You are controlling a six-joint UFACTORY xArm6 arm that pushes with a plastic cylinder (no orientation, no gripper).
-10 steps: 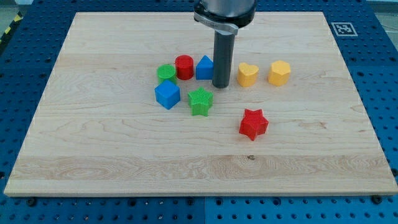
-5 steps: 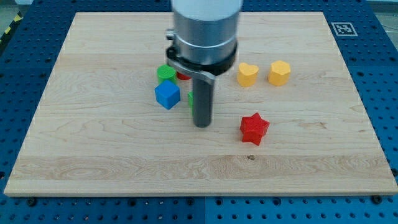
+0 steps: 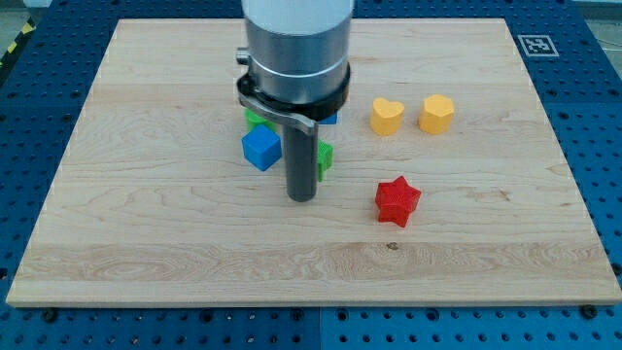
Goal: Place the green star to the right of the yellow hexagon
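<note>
My tip (image 3: 301, 198) rests on the board just below and left of the green star (image 3: 324, 157), which is mostly hidden behind the rod; only its right edge shows. The yellow hexagon (image 3: 436, 114) sits toward the view's upper right, with the yellow heart (image 3: 387, 116) just left of it. The green star lies well to the left of both yellow blocks. I cannot tell whether the rod touches the star.
A blue cube (image 3: 261, 148) sits left of the rod. A red star (image 3: 397, 200) lies right of my tip. A green block (image 3: 252, 119) and a blue block (image 3: 330, 118) peek out from behind the arm. The wooden board (image 3: 146, 243) has edges all around.
My tip moved from beside the blue block at the cluster's top, down past the green star, then slightly left to the star's lower left. The red star has shifted slightly toward the front; the other blocks have not visibly moved.
</note>
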